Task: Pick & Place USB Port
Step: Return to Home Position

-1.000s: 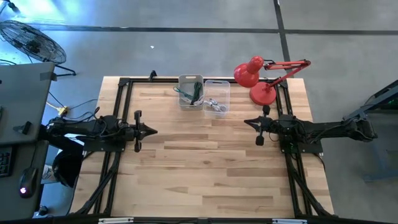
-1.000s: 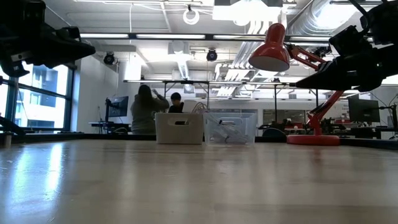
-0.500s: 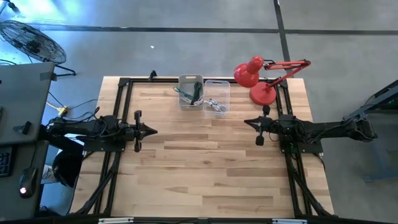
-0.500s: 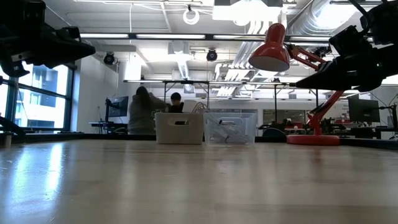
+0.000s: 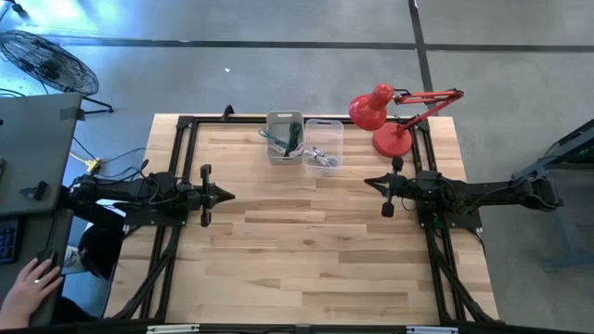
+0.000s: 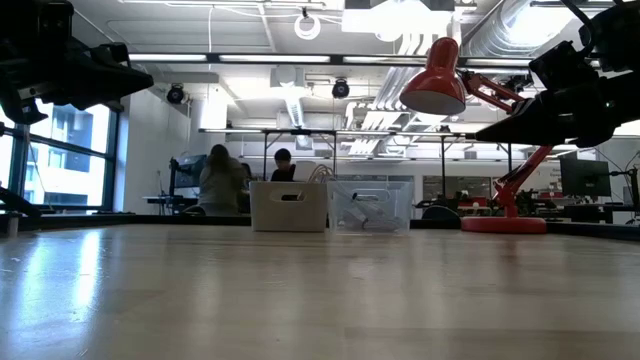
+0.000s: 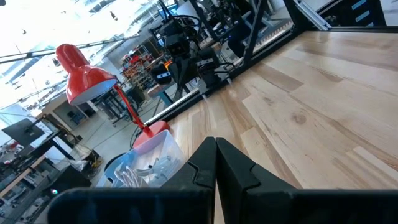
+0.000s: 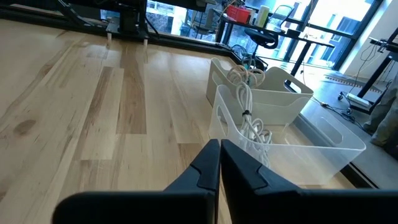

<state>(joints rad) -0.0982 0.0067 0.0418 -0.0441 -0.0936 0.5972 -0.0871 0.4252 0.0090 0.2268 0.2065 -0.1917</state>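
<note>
Left gripper point(image 5: 226, 195): fingers pressed together to a point, holding nothing, up off the table point(image 5: 306, 250). Right gripper point(image 5: 369, 182): the same, fingers tight together and empty. The two tips face each other across bare wood, well apart, with nothing standing between them.

Off to one side of both grippers, toward the table's far edge, are the gray bin point(image 5: 284, 136) and the transparent bin point(image 5: 324, 144), side by side. The gray bin is nearer the left gripper and the transparent bin nearer the right. Both bins are well apart from either tip.
- Gray bin: green cables point(image 5: 292, 139) in a tangle.
- Transparent bin: white cable point(image 8: 247, 118) coiled inside.

Beyond the right gripper is the red lamp point(image 5: 371, 109), its base by the arm's frame and its head just beside the transparent bin.

View differences:
- The right wrist view shows the white cable climbing toward the bin's rim. From above it is only a pale clump.
- The left wrist view shows the lamp behind the transparent bin, with the right arm point(image 7: 186, 56) farther off.
- The high view alone shows a person's hand point(image 5: 32, 276) at the desk point(image 5: 37, 139) behind the left arm, and a fan point(image 5: 46, 60) on the floor.
- The low view alone shows two people point(image 6: 218, 182) deep in the room behind the bins. The bins' contents are barely legible there.
</note>
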